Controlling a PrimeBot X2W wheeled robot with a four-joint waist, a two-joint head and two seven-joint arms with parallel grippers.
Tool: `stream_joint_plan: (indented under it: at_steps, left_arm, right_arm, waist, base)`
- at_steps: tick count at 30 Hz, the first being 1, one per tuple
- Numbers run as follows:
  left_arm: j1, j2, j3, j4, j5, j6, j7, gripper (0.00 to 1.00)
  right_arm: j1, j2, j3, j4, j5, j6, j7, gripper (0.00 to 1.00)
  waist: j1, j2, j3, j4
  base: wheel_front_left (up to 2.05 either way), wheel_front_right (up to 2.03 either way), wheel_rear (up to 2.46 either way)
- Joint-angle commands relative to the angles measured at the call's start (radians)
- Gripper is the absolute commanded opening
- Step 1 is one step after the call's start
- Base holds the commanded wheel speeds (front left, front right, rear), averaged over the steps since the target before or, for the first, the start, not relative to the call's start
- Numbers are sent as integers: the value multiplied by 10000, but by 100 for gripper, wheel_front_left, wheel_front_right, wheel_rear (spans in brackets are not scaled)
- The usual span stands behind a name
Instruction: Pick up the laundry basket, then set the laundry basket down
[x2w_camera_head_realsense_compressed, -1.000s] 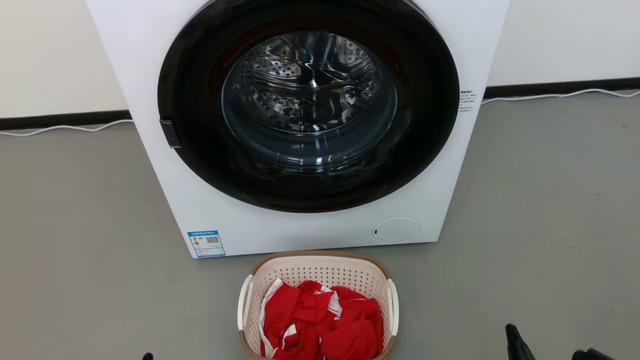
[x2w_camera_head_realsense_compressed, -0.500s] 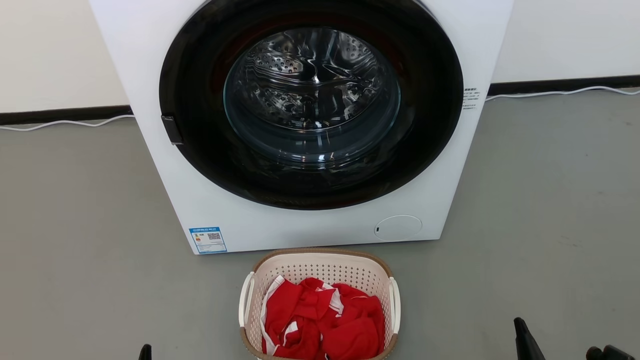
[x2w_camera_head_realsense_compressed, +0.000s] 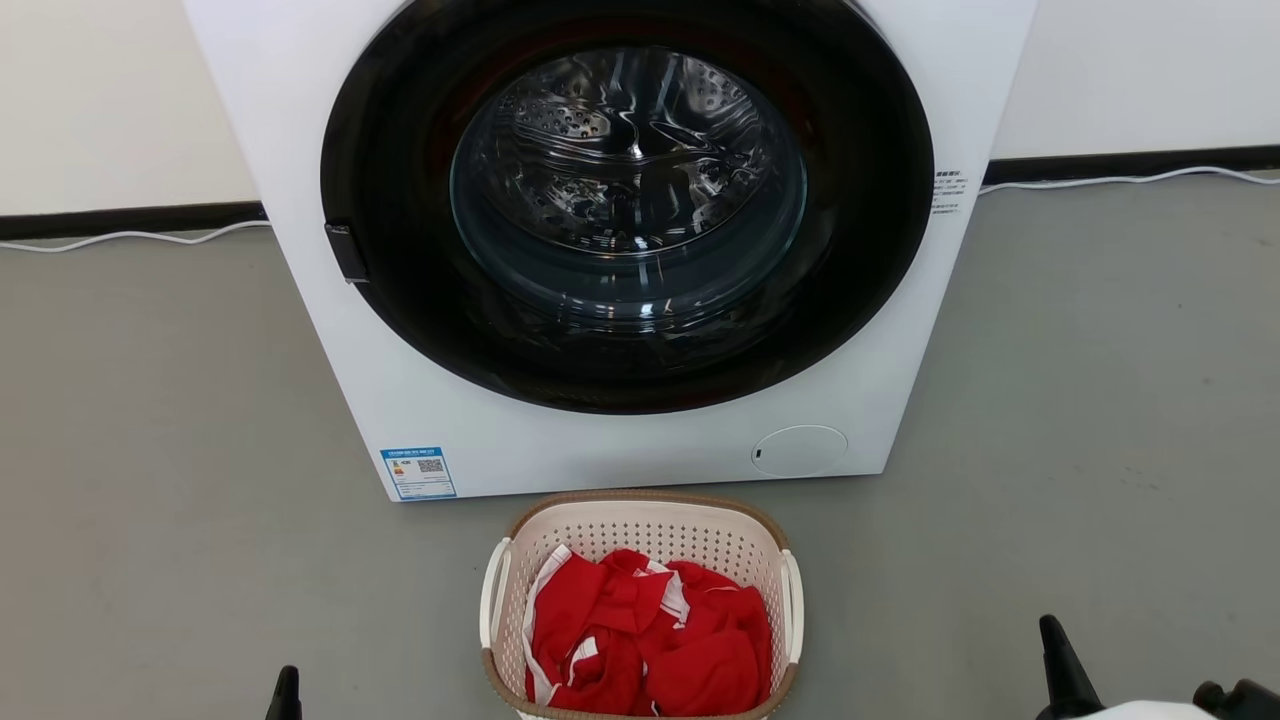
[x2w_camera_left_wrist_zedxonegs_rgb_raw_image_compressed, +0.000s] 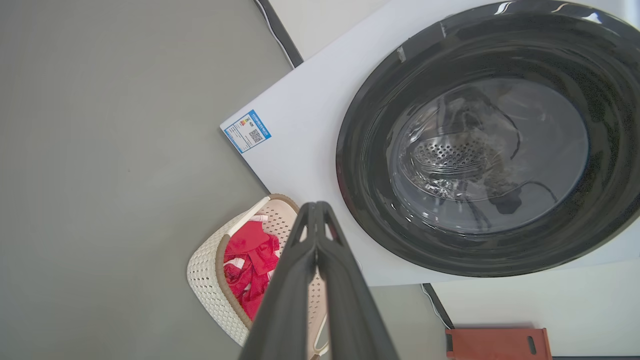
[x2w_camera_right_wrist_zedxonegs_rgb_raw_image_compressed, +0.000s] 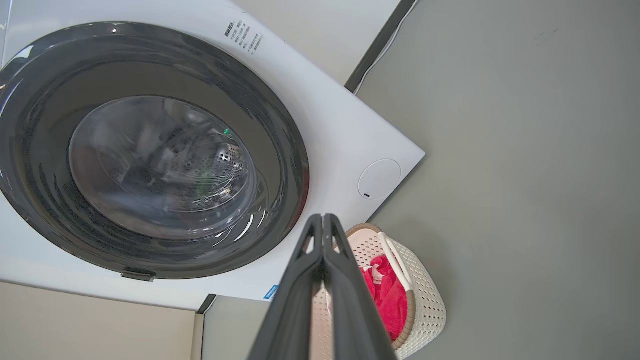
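1. Head view: small cream perforated plastic laundry basket (x2w_camera_head_realsense_compressed: 650, 528) with a brown woven-look rim, upright on the grey floor (x2w_camera_head_realsense_compressed: 150, 450), just in front of the big white front-loading washer (x2w_camera_head_realsense_compressed: 600, 455) and centred below its round black glass door (x2w_camera_head_realsense_compressed: 880, 250).
2. Inside that basket: crumpled red clothes (x2w_camera_head_realsense_compressed: 650, 640) with white trim.
3. On the basket's two sides: white loop handles (x2w_camera_head_realsense_compressed: 492, 600), one toward the washer's blue label (x2w_camera_head_realsense_compressed: 418, 472) corner, the other toward its round white flap (x2w_camera_head_realsense_compressed: 798, 450) corner. Both untouched.
4. Left wrist view: left gripper (x2w_camera_left_wrist_zedxonegs_rgb_raw_image_compressed: 316, 206), long dark fingers pressed together at the tips, pinching nothing. Hanging in the air on the label side of the washer, apart from the basket.
5. Right wrist view: right gripper (x2w_camera_right_wrist_zedxonegs_rgb_raw_image_compressed: 323, 217), likewise closed tip to tip and empty. In the air on the flap side of the washer, apart from the basket.
6. Behind the washer: pale wall (x2w_camera_head_realsense_compressed: 100, 100), dark skirting (x2w_camera_head_realsense_compressed: 120, 218), thin white cable (x2w_camera_head_realsense_compressed: 120, 238) along the floor.
7. Beyond the washer's flap side, in left wrist view: flat orange-red slotted piece (x2w_camera_left_wrist_zedxonegs_rgb_raw_image_compressed: 497, 342) by the wall.
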Motion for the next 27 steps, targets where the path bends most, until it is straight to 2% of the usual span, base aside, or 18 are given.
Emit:
stream_joint_plan:
  at_steps: [1,27]
  left_arm:
    - [-581,95,317,-251,-275,-124,92,0]
    - [-1178,-102,940,-291,-2456,-372,809,0]
  right_arm:
    - [-509,-166,38,-312,370,-5,130,0]
    - [-871,-193,-436,-556,3280,-7,873,0]
  waist:
    - [0,-1,11,7]
    - [0,-1,176,107]
  base:
    - [0,0,0]
    - [0,0,0]
